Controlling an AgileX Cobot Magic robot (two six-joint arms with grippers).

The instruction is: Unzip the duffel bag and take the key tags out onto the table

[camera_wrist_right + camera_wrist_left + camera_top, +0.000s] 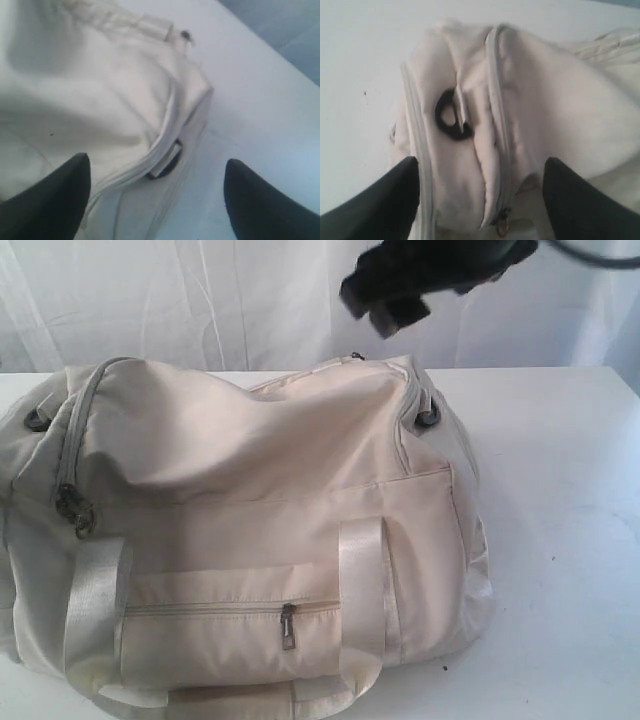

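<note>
The cream duffel bag [250, 510] lies zipped shut on the white table [560, 540], its dark zip pulls [75, 508] hanging at the left end. The key tags are hidden. My left gripper [480, 200] is out of the exterior view. It hovers open over the bag's left end [470, 150], its jaws either side of the zip line, close to a zip pull [502, 226]. My right gripper [395, 305] hangs open above the bag's right end [100, 100] with nothing between its fingers [50, 200].
A dark strap ring [451, 116] sits on the left end and another [167, 162] on the right end. A front pocket with its own zip pull [288, 625] faces the camera between pale webbing handles [362, 590]. A white curtain [200, 300] hangs behind.
</note>
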